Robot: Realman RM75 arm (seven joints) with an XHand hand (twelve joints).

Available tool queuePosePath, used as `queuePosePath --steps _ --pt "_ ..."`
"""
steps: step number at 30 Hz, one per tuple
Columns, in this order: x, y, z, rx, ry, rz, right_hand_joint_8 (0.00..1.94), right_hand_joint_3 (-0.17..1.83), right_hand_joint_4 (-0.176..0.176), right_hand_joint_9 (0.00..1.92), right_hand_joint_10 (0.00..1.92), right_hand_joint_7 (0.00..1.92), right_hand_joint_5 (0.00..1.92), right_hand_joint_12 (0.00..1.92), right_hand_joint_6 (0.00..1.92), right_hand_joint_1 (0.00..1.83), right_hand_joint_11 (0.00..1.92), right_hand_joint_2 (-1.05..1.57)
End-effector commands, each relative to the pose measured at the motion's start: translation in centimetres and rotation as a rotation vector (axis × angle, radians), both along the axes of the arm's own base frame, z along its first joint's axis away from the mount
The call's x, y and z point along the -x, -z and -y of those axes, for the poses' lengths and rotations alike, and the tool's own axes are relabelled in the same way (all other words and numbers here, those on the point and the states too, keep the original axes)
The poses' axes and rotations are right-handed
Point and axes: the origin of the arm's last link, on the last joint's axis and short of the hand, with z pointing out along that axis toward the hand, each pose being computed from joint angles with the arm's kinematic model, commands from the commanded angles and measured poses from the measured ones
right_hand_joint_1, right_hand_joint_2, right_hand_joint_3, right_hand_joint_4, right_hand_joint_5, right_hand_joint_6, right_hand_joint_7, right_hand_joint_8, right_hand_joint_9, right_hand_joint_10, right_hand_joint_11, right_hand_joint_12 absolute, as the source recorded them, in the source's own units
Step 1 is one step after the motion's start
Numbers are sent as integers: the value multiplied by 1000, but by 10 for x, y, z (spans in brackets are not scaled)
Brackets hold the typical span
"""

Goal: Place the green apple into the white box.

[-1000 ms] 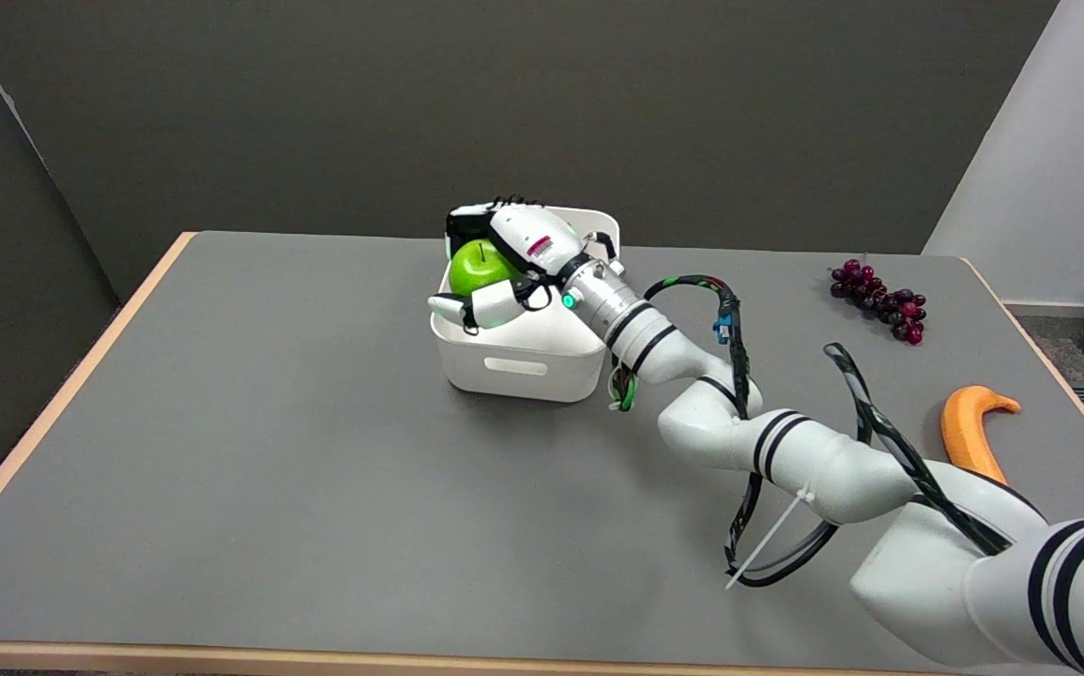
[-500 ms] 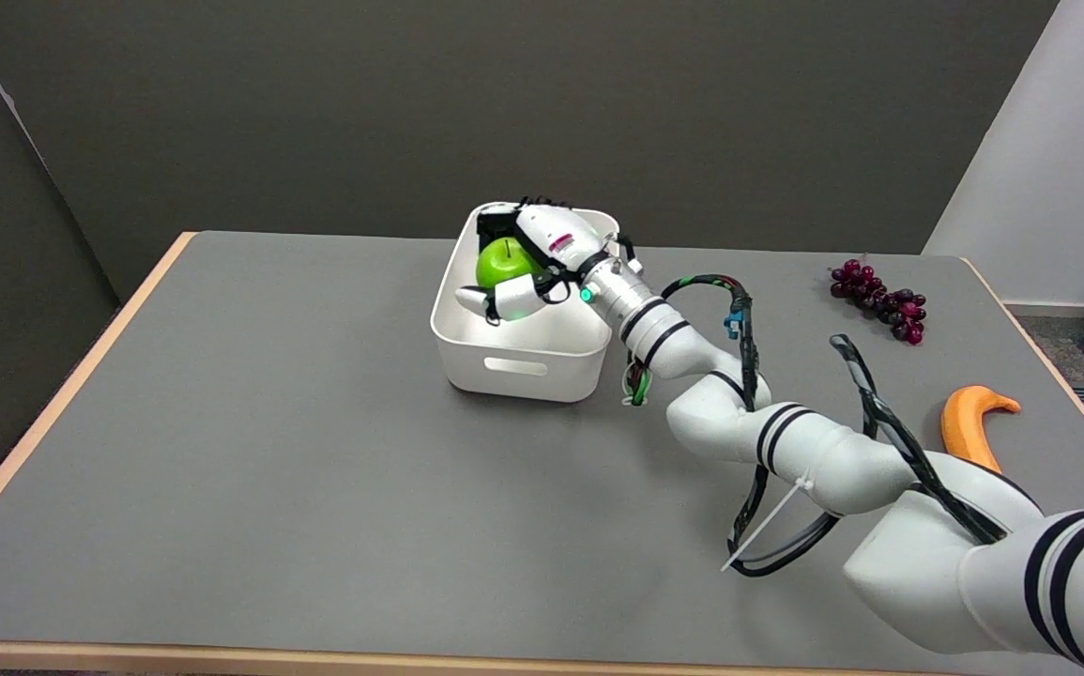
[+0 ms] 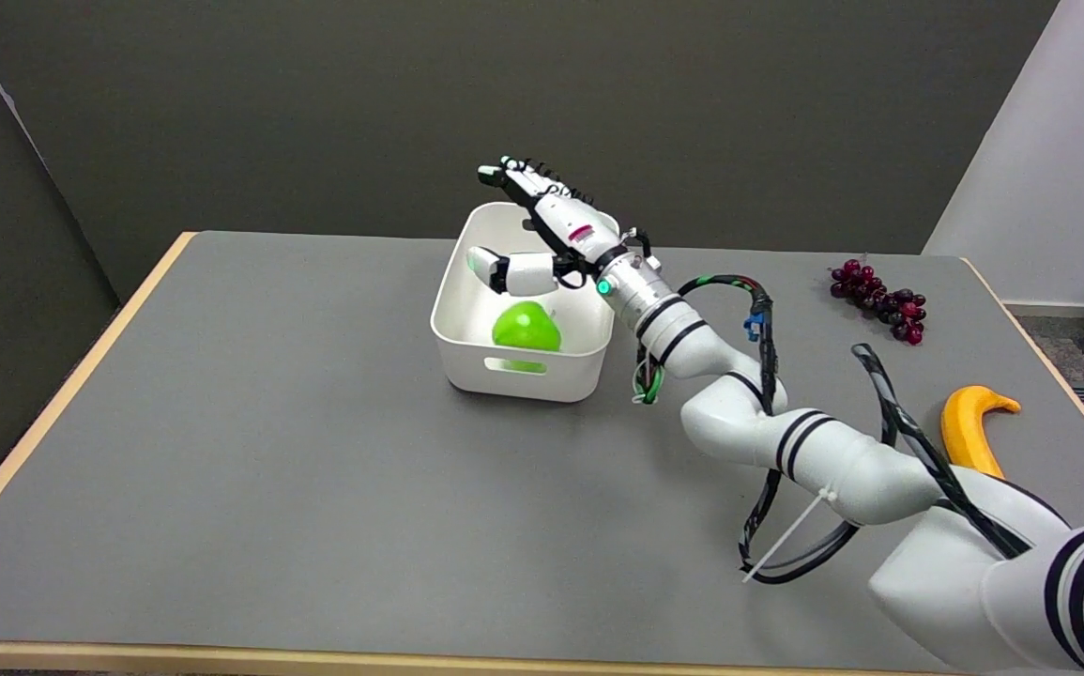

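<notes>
Head view: the green apple (image 3: 526, 327) sits inside the white box (image 3: 523, 366), low against its near wall, round, its stem end too blurred to tell. Above it the right hand (image 3: 542, 235) hovers, fingers spread, holding nothing.

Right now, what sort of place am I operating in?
Probably a robot test lab, not a kitchen: a bare grey table against plain dark walls, with only staged fruit, grapes and a banana, beside the white box.
</notes>
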Motion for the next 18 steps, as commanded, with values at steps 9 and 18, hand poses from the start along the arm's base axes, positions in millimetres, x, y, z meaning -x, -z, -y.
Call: queuePosePath --steps 9,18 --pt "-63 -84 -113 79 -320 231 114 781 42 -1 25 -1 118 371 304 375 -1 667" --pt "-60 -150 -228 303 -337 113 344 945 11 0 391 91 150 794 454 448 -1 602"
